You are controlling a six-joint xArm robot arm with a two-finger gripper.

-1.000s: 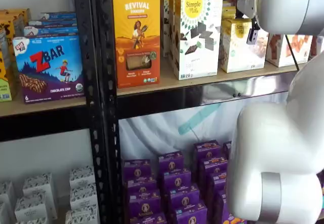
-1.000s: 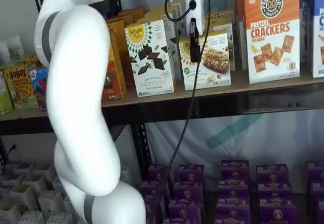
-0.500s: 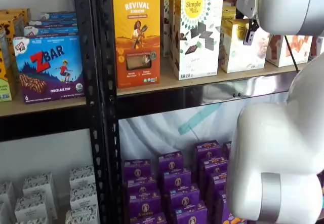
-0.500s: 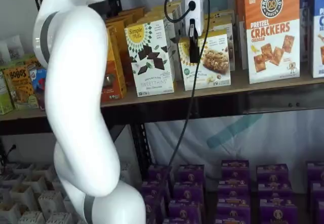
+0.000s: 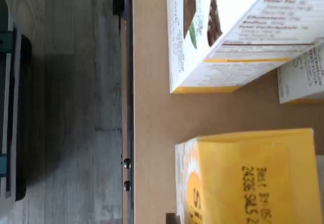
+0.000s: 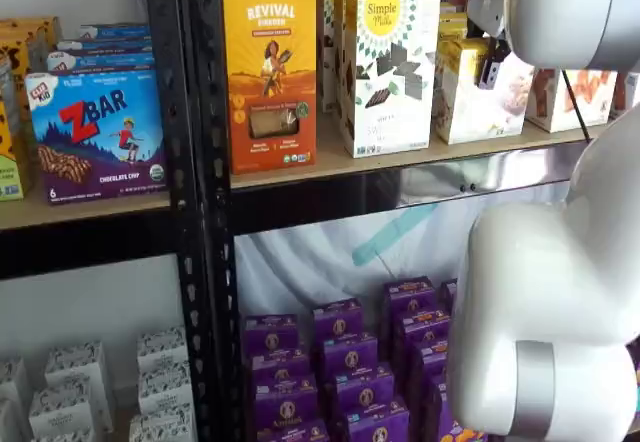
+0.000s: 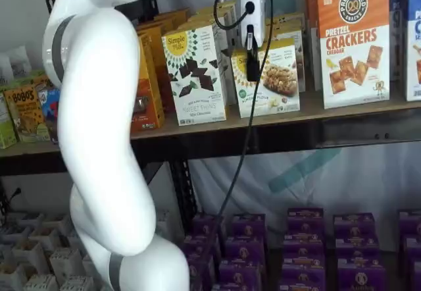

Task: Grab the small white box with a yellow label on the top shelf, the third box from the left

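Note:
The small white box [image 7: 276, 83] with a yellow top edge and sunburst label stands on the top shelf [image 7: 329, 106], right of the taller white box with chocolate squares [image 7: 195, 74]. It shows in both shelf views [image 6: 465, 102]. My gripper [image 7: 252, 74] hangs in front of the box's left part, with a cable beside it. Only one black finger shows, side-on, so I cannot tell whether it is open or shut. In a shelf view the finger [image 6: 489, 65] lies against the box's upper front. The wrist view shows the box's yellow top [image 5: 253, 178] close below on the tan board [image 5: 152, 107].
An orange-and-white crackers box [image 7: 353, 41] stands right of the small box, and an orange Revival box [image 6: 270, 77] stands at the left. Purple boxes [image 7: 302, 245] fill the lower level. My white arm [image 7: 99, 139] fills the left foreground. A black upright [image 6: 195, 212] divides the bays.
The black finger has hardly moved. The box looks a little more tilted than before.

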